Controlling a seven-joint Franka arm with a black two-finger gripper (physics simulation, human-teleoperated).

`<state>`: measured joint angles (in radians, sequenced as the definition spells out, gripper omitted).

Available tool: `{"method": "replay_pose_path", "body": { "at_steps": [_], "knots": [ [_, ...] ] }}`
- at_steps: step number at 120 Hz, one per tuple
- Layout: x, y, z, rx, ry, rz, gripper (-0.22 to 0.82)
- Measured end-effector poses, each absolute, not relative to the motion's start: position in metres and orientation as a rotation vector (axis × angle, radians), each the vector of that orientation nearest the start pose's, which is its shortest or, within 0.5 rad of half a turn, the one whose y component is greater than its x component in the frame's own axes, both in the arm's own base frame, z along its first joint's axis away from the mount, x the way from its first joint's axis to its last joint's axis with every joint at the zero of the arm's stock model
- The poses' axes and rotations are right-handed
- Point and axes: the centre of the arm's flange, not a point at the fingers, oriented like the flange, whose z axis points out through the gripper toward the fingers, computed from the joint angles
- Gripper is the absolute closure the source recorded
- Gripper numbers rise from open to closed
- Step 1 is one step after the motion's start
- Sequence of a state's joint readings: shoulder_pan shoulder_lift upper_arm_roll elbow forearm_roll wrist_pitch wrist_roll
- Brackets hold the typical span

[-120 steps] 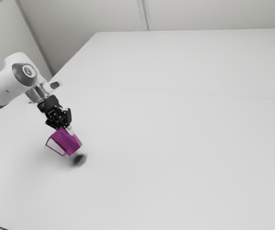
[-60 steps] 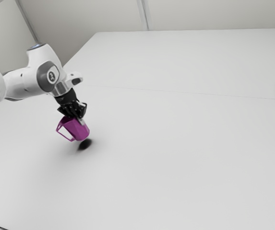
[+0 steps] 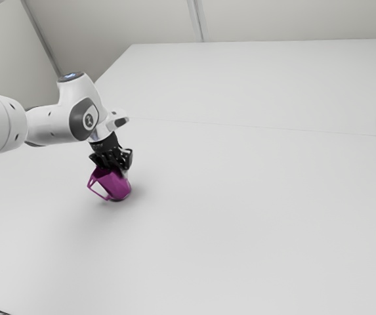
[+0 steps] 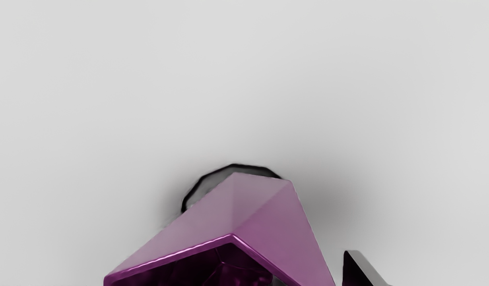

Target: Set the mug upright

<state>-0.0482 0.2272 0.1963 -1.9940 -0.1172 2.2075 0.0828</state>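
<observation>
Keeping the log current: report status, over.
Gripper shut on mug. Mug tilted, not yet upright, mouth toward gripper. Table close beneath; contact unclear.

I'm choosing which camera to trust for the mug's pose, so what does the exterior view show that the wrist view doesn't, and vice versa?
From the exterior view: the white arm coming in from that view's left, the mug's handle toward that same side, the mug's overall tilt, and the room wall behind.

From the wrist view: a close look over the mug's rim into its dark interior.

Shared: the purple mug, the pale table and at least part of the claw.
</observation>
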Motion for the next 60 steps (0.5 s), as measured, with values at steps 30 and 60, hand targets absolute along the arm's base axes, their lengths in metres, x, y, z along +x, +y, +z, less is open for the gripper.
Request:
{"method": "replay_pose_path", "body": {
  "at_steps": [30,60],
  "knots": [
    [0.589,0.074,0.377,-3.157,-0.177,-0.039,0.15],
    [0.592,0.06,0.44,-3.12,-0.09,-0.169,0.05]
  ]
}}
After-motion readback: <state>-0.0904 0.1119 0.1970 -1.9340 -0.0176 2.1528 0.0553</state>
